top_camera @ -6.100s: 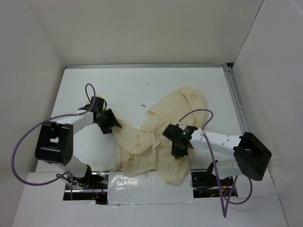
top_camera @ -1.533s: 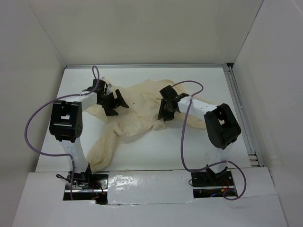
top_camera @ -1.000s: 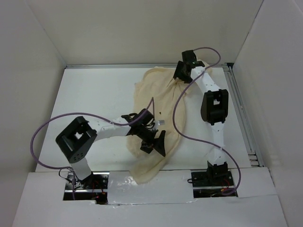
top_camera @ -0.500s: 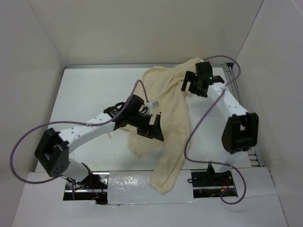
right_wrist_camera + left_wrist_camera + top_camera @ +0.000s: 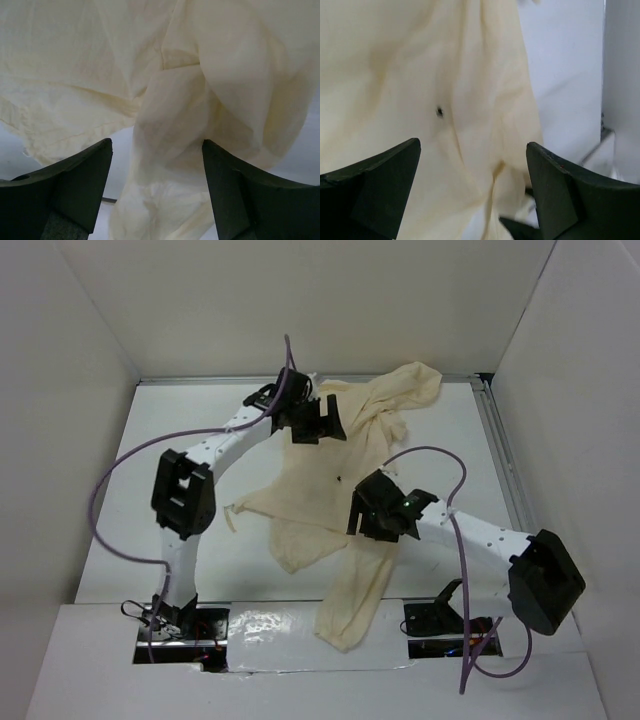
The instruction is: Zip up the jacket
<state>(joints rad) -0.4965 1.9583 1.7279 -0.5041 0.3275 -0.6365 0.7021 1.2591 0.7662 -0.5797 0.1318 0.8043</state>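
Top external view: the jacket (image 5: 330, 490) lies crumpled on the white surface (image 5: 190, 440). It forms a long, irregular heap that runs from the far edge, where a bunched part sits up against the back wall, down to the near edge. There a narrow tail, possibly a sleeve, reaches over the front lip.

The cloth is pale cream-yellow, thin, soft and matte, thrown into loose ridges, folds and creases. A small dark spot (image 5: 340, 478) shows near its middle.

The left end effector (image 5: 322, 425) is at the far side, over the upper left part of the jacket. In the left wrist view its black, wedge-shaped fingers (image 5: 375, 185) stand spread wide. Smooth cloth with the dark spot lies between them, and nothing is pinched.

The right end effector (image 5: 372, 518) is over the middle of the jacket, just where the heap narrows toward the near edge. In the right wrist view its fingers (image 5: 70, 185) are also held well apart and grip nothing. A thick rounded fold of cloth fills the space ahead of them. Whether the tips touch the fabric cannot be told.
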